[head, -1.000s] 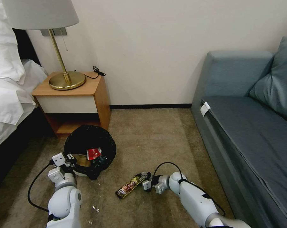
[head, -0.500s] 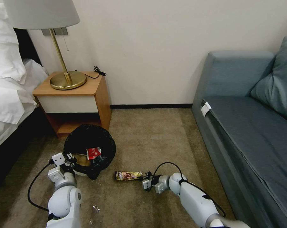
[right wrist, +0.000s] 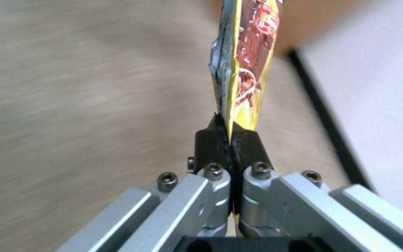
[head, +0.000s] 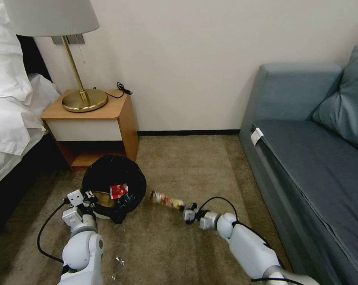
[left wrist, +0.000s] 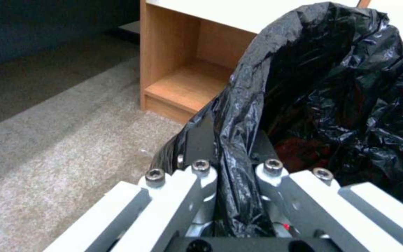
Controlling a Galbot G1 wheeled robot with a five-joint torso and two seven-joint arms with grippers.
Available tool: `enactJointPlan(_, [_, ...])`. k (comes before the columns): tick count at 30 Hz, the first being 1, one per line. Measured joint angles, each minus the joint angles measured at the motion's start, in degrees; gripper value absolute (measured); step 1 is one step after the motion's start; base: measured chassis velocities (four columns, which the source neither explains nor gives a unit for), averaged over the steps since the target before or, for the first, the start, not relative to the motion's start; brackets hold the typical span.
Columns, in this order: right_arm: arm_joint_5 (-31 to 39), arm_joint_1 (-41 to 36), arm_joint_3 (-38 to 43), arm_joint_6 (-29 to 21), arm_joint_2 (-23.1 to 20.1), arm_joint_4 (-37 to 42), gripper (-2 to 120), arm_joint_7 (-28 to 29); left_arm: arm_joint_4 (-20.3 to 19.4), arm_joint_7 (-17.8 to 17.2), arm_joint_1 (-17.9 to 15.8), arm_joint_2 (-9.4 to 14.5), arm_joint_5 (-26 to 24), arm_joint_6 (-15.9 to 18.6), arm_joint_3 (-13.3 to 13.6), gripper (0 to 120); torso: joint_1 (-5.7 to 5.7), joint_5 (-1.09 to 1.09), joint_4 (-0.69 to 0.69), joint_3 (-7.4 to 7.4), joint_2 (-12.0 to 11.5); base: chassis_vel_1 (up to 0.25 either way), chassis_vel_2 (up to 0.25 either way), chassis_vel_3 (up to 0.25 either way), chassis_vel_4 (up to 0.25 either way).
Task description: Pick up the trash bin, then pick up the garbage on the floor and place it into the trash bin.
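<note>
Between right gripper jaws: snack wrapper | beside trash bin

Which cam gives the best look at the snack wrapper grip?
Right wrist view: the snack wrapper is close up, its end pinched between the shut fingers of the right end effector. Head view shows the wrapper small, sticking out toward the trash bin. Left wrist view has the bin's bag, no wrapper.

We log the trash bin held up by the left gripper before the nightstand, the snack wrapper just right of it, the sofa far right.
</note>
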Motion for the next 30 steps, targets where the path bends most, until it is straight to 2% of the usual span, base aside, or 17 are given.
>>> enactJointPlan(1, [0.00, 0.00, 0.00, 0.00, 0.00, 0.00, 0, 0.00, 0.00, 0.00, 0.00, 0.00, 0.00, 0.00, 0.00, 4, 0.00, 0.00, 0.00, 0.00, 0.00, 0.000, 0.000, 0.000, 0.000])
enactJointPlan(3, [5.13, 1.09, -0.13, -2.68, 0.04, 2.31, 0, 3.21, -0.03, -0.05, -0.29, 0.00, 0.11, 0.12, 0.22, 4, 0.00, -0.01, 0.00, 0.00, 0.00, 0.000, 0.000, 0.000, 0.000])
enactJointPlan(9, [10.07, 3.09, -1.75, -5.94, 0.50, 9.01, 0, 8.78, -0.25, -0.19, -0.52, 0.00, 0.21, 0.28, 0.66, 4, 0.00, 0.00, 0.01, 0.00, 0.00, 0.000, 0.000, 0.000, 0.000])
enactJointPlan(19, [11.85, 4.05, -9.10, -8.30, 1.59, 19.90, 0, 10.54, -0.03, -0.28, -0.65, -0.04, 0.33, 0.30, 1.03, 4, 0.00, -0.01, 0.01, 0.00, 0.00, 0.000, 0.000, 0.000, 0.000])
enactJointPlan(30, [12.02, 4.46, -15.46, -9.48, 5.17, 20.77, 0, 11.23, 0.10, -0.68, -0.62, -0.11, 0.59, 0.30, 1.39, 4, 0.00, -0.01, 0.01, 0.00, 0.00, 0.000, 0.000, 0.000, 0.000])
